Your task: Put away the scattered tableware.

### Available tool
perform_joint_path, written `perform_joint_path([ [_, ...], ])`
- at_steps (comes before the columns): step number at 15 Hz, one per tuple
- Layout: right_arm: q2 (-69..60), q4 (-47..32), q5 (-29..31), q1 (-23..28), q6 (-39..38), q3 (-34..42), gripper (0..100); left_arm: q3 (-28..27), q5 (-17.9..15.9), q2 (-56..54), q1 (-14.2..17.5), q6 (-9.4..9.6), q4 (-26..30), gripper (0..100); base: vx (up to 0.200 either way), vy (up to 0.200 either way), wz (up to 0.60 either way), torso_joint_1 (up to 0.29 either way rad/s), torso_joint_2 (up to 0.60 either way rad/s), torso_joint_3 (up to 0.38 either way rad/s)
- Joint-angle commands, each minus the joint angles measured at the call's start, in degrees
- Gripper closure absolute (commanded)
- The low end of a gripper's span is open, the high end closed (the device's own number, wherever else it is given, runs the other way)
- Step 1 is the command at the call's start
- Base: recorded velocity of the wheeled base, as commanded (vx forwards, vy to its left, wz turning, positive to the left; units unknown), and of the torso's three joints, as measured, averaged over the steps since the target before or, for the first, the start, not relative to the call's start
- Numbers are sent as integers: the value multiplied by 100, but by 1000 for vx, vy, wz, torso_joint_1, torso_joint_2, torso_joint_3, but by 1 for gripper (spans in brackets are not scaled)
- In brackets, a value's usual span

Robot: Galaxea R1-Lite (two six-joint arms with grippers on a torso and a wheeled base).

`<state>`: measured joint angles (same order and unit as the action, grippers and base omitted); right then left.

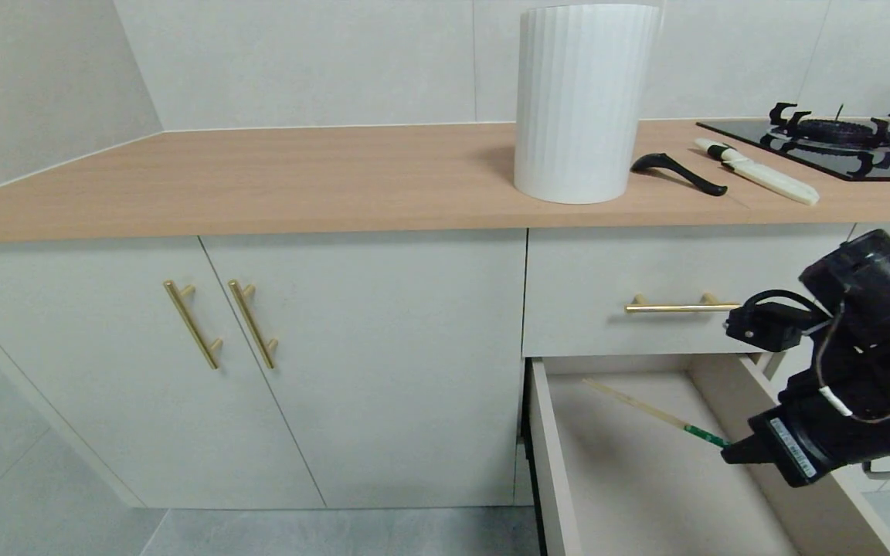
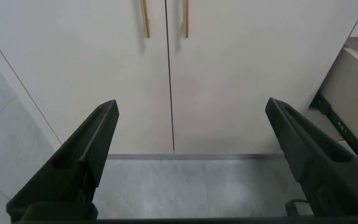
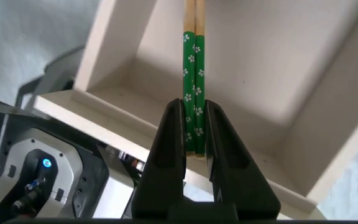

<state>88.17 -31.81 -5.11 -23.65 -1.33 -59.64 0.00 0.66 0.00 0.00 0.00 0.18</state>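
The right gripper [image 3: 195, 109] is pinched tight on a pair of chopsticks [image 3: 194, 56], its two black fingers [image 3: 171, 134] pressing on the green, flower-patterned end. The bare wooden tips run forward and away from the gripper. In the head view the right gripper [image 1: 731, 449] hangs over the open drawer [image 1: 549, 448], and the chopsticks [image 1: 646, 409] slant from it towards the drawer's back corner. I cannot tell whether the far tips touch the drawer floor. Directly above the gripper is a shut drawer front with a gold bar handle [image 1: 681, 307].

Higher up, on the wooden countertop [image 1: 298, 177], a black utensil [image 1: 677, 171] and a white utensil with a dark band [image 1: 758, 171] lie side by side, apart from each other. Just beside the black one stands a tall white ribbed container [image 1: 580, 100], and on the other side of the pair is a black stove top [image 1: 839, 139].

The left gripper [image 2: 191, 109] is spread wide with nothing between its fingers. It faces a pair of shut cabinet doors [image 2: 169, 74] with gold handles, and grey floor tiles [image 2: 185, 186] lie below it.
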Motion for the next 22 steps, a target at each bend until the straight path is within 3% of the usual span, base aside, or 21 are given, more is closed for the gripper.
perform_joint_path([
  [1,991,254,27,-78,-184,-31,100,0,4,9,0,0,-1,0,0,0,0,0,0,0],
  [5,1835,1203,36,-96,-913,-39,100,0,4,9,0,0,-1,0,0,0,0,0,0,0],
  [12,2934,1300,177,-96,-1300,-400,100,0,4,9,0,0,-1,0,0,0,0,0,0,0],
  [17,3505,1801,221,-105,-1651,-408,100,0,4,9,0,0,-1,0,0,0,0,0,0,0],
  [22,4322,2231,625,-316,-1836,-408,100,0,4,9,0,0,-1,0,0,0,0,0,0,0],
])
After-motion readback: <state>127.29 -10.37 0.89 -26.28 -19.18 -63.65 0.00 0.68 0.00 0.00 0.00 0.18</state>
